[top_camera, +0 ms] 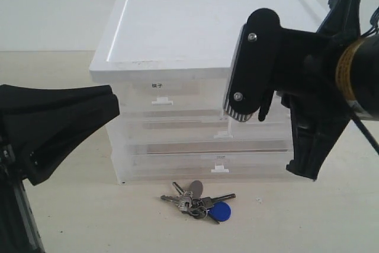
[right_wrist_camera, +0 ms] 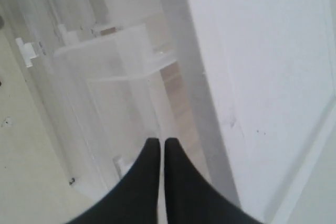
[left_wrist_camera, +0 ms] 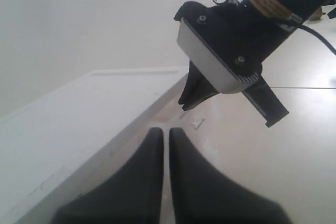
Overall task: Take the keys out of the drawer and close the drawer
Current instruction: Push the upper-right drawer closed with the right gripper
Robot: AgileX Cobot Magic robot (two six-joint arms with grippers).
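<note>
The left fingers (left_wrist_camera: 149,148) hang nearest, pressed together and empty. Beyond them the keys (top_camera: 198,201) lie loose on the counter (top_camera: 308,217), just before the clear cabinet (top_camera: 177,140). At its top row, the right fingers (right_wrist_camera: 152,156) are closed too, by the drawer (right_wrist_camera: 121,64), which seems slightly out.
</note>
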